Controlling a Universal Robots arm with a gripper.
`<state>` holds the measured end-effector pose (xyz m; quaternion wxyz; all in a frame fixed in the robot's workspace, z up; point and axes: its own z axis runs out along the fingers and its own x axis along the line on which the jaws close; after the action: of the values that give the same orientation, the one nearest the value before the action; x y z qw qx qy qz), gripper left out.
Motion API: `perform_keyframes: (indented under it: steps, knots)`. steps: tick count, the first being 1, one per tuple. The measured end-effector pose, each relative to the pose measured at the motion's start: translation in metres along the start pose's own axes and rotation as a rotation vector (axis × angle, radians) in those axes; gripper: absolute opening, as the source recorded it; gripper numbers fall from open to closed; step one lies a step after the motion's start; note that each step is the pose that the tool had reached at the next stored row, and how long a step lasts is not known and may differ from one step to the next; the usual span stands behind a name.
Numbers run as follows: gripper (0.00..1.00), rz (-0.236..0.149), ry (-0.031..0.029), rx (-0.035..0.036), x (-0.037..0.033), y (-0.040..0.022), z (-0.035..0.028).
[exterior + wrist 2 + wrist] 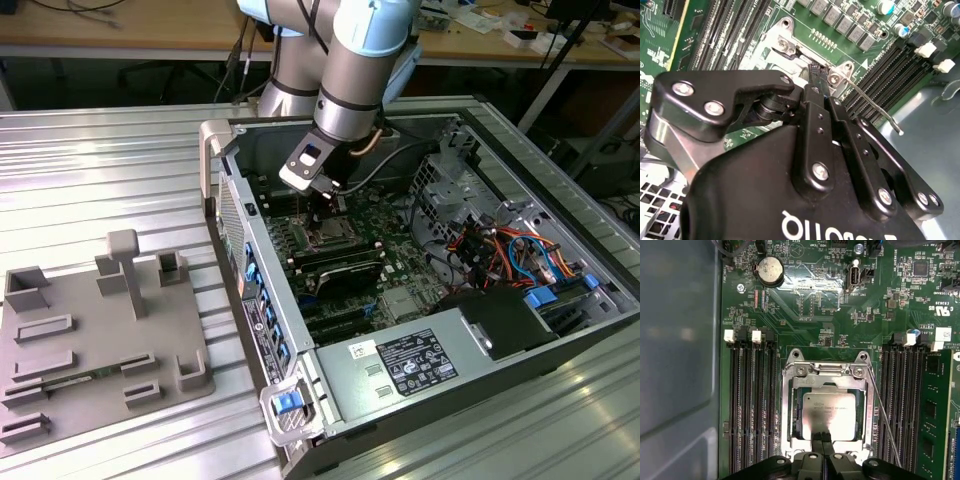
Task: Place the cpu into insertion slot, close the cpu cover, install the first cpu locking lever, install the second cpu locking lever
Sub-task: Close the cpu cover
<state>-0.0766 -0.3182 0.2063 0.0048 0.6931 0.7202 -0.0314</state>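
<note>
The cpu (830, 412) lies flat in the insertion slot (827, 407), its silver-grey top showing through the window of the cpu cover (790, 410). That silvery frame rests down around the chip. My gripper (822, 441) is shut, its two black fingertips pressed together with nothing between them, at the cover's edge beside the chip. In the second wrist view the gripper (815, 70) points at the socket's metal corner. A thin wire locking lever (885, 415) angles away from the socket's side, its free end (897, 131) in the air. In the exterior view the gripper (325, 195) hangs just above the slot (330, 235).
Long black memory slots (752, 405) flank the socket on both sides (902, 405). The open computer case (280, 330) walls the board in, with cables (500, 245) and a power supply (410, 365) on the exterior view's right. A grey fixture plate (90, 340) lies outside.
</note>
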Motion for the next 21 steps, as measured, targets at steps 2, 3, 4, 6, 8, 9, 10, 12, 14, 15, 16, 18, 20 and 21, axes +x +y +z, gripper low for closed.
perform_keyframes:
  steps: [2,3,4,6,8,9,10,12,14,15,16,18,20,21]
  knots:
    - [0.11,0.0,-0.0006,0.0004,-0.0002,-0.0001,-0.0019]
    - [0.11,0.0,-0.0006,0.0004,-0.0002,-0.0002,-0.0033]
    - [0.11,0.0,-0.0007,0.0004,-0.0003,-0.0003,-0.0044]
    - [0.11,0.0,-0.0006,0.0004,-0.0003,-0.0002,-0.0052]
    - [0.11,0.0,-0.0007,0.0004,-0.0004,-0.0003,-0.005]
    - [0.11,0.0,-0.0007,0.0004,-0.0003,-0.0003,-0.004]
    - [0.11,0.0,-0.0007,0.0005,-0.0002,-0.0007,-0.003]
    - [0.11,0.0,-0.0006,0.0005,0.0,-0.005,-0.0013]
    - [0.11,-0.001,-0.0007,0.0005,0.0,-0.0054,-0.0005]
    - [0.11,-0.001,-0.0009,0.0007,0.0,-0.0054,-0.0003]
    - [0.11,-0.001,-0.0009,0.0006,0.0,-0.0055,-0.0002]
    - [0.11,-0.001,-0.0008,0.0005,0.0001,-0.0054,-0.0001]
    - [0.11,-0.001,-0.0004,0.0003,0.0001,-0.0054,-0.0006]
    - [0.11,-0.001,-0.0006,0.0004,0.0,-0.0055,-0.0013]
